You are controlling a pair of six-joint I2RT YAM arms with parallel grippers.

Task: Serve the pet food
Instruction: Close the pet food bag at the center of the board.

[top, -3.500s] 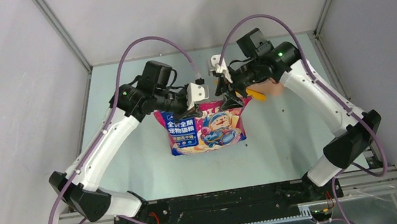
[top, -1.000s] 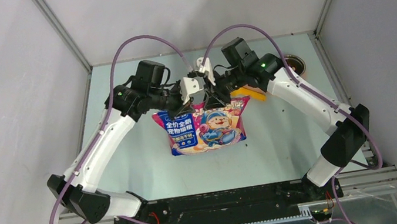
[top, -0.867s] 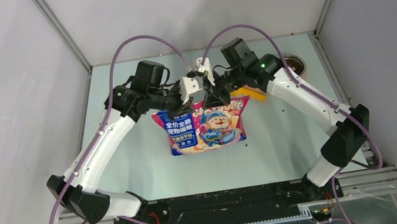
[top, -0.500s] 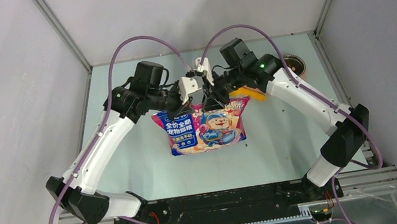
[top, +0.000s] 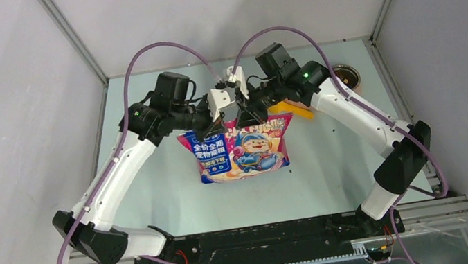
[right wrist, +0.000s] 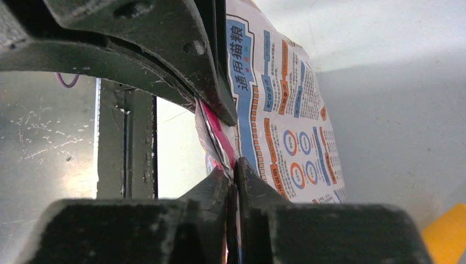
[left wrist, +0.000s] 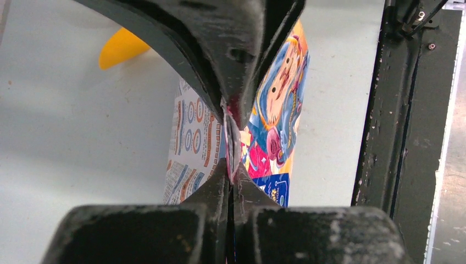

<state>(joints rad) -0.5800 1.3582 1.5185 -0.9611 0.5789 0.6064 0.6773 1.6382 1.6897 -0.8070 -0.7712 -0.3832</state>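
While right gripper (top: 247, 116) pinches bag (top: 243, 153) (printed), contents hidden.

Left arm (top: 121, 166) and right arm (top: 358, 117) angle inward, left fingers (left wrist: 220, 55) and right fingers (right wrist: 165, 49) both pinched tight.

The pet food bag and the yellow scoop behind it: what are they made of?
The pet food bag looks like thin glossy plastic film, perhaps foil-lined: it creases and catches light. The yellow scoop, mostly hidden, is likely hard plastic: smooth, evenly coloured.

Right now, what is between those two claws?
Only the bag, its top edge pinched by left gripper and right gripper; the top view shows it.
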